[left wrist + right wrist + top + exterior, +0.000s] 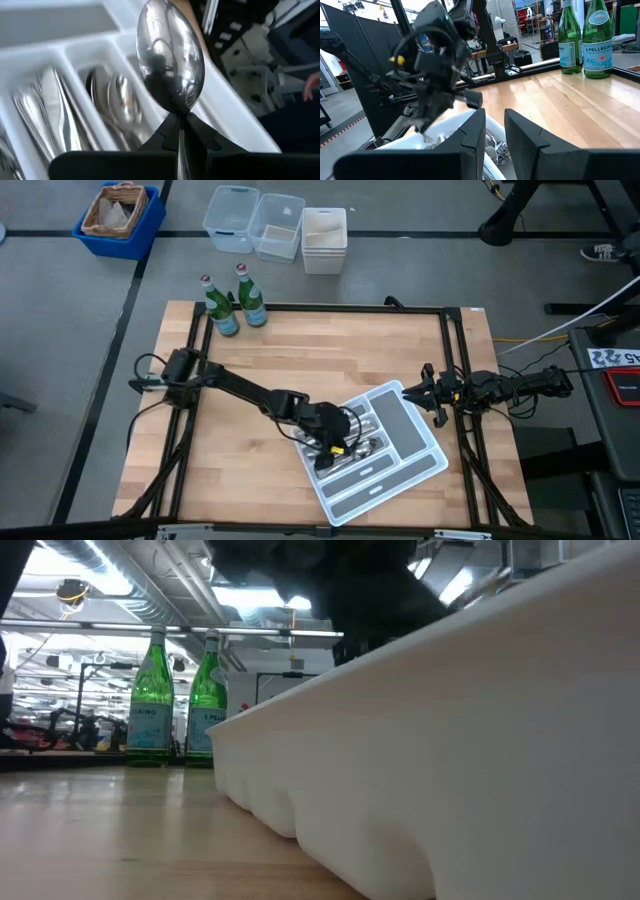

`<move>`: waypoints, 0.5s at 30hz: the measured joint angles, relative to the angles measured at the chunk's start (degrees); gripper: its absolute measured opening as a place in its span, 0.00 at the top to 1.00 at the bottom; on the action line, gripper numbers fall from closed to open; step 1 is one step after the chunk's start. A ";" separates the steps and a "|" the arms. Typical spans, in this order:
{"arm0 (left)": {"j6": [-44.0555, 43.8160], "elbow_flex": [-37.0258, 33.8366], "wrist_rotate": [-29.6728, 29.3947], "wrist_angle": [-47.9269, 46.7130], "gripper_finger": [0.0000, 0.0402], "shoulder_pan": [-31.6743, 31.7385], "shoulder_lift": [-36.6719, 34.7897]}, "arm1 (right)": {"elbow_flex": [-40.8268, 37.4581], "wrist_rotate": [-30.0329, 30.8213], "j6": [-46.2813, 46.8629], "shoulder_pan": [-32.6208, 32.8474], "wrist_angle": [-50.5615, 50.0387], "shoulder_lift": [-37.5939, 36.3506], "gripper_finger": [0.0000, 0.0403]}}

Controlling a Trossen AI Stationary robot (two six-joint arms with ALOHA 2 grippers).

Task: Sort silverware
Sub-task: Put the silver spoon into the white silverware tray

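Note:
A white divided tray (405, 425) lies slantwise at the table's near right. Silverware (360, 445) lies in its narrow compartments; the left wrist view shows spoons (117, 97) in one and flatter pieces (45, 107) in the one beside it. My left gripper (335, 442) hovers over those compartments, shut on a shiny spoon (170, 55) whose bowl sticks out past the fingertips. My right gripper (495, 135) waits at the table's right edge (425, 392), open with nothing between its fingers. My left gripper pinches the spoon between its two fingers at the neck (178, 107), just behind the bowl. The bowl juts out beyond the fingertips; the handle shows as a thin strip between the fingers. The fingers slant downward toward the tray, and the spoon is lifted clear above the compartments.
Two green glass bottles (235, 302) stand at the table's far left corner. Beyond the far edge sit clear and white bins (275, 225) and a blue bin (118, 218). In the low view the tray's wall (450, 740) fills the right side.

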 joint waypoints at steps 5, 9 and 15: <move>-0.22 -0.02 2.10 -2.26 0.99 -0.04 2.77 | 0.00 0.00 0.00 0.01 -0.02 -0.01 0.81; -0.33 -0.04 2.83 -1.38 0.99 -0.73 4.46 | 0.00 -0.01 0.00 -0.01 -0.06 0.00 0.81; 2.41 0.02 2.14 -0.81 0.95 -1.59 5.76 | 0.00 0.00 0.00 0.01 -0.07 -0.02 0.81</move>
